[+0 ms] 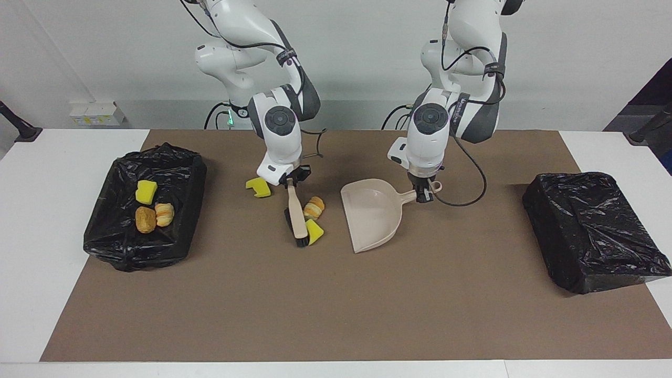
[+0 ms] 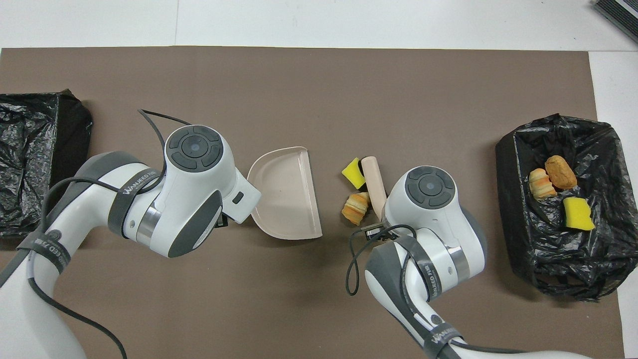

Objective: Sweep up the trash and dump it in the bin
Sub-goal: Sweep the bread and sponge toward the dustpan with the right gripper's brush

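Note:
My right gripper is shut on the handle of a beige brush whose bristles rest on the mat. A croissant piece and a yellow sponge chunk lie against the brush, between it and the dustpan. Another yellow chunk lies beside the right gripper, toward the right arm's end. My left gripper is shut on the dustpan's handle, with the pan's mouth facing the brush. From overhead, both hands are hidden under their arms; the brush handle, croissant and sponge show.
A black-lined bin at the right arm's end holds a yellow chunk, a bread piece and a croissant piece. A second black-bagged bin stands at the left arm's end. A brown mat covers the table.

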